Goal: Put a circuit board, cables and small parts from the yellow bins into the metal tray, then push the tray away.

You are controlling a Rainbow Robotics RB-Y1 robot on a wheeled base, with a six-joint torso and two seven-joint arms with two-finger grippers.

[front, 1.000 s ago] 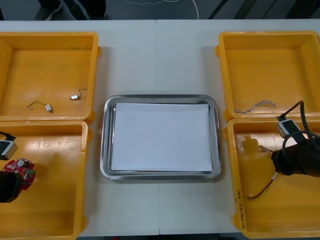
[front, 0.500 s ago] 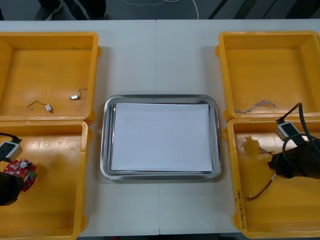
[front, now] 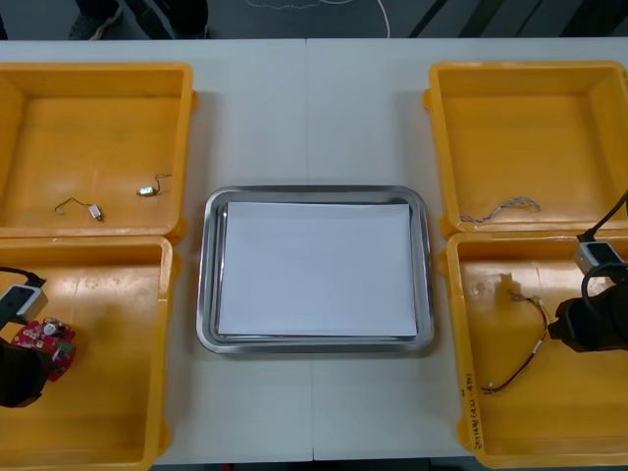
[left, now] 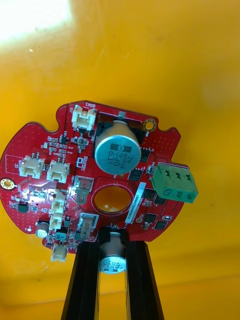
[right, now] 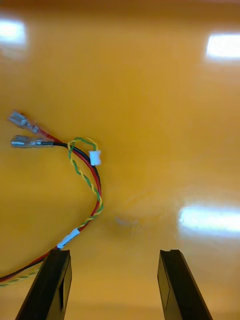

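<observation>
Reaching into the near left bin [front: 108, 392], the left gripper [front: 29, 363] holds the red circuit board [front: 47, 341]; the right gripper [front: 569, 332] sits over the near right bin [front: 549, 422] beside the cable [front: 520, 361]. Left wrist: its fingers pinch a silver capacitor on the board. Right wrist: its fingers stand spread, with the cable just beside one.

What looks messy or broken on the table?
Nothing stands out. The tray sits straight, white inside. The left jaws pinch the red board by a capacitor inside the near left bin. The right jaws stand open by the red and yellow cable in the near right bin. Nothing looks spilled.
</observation>
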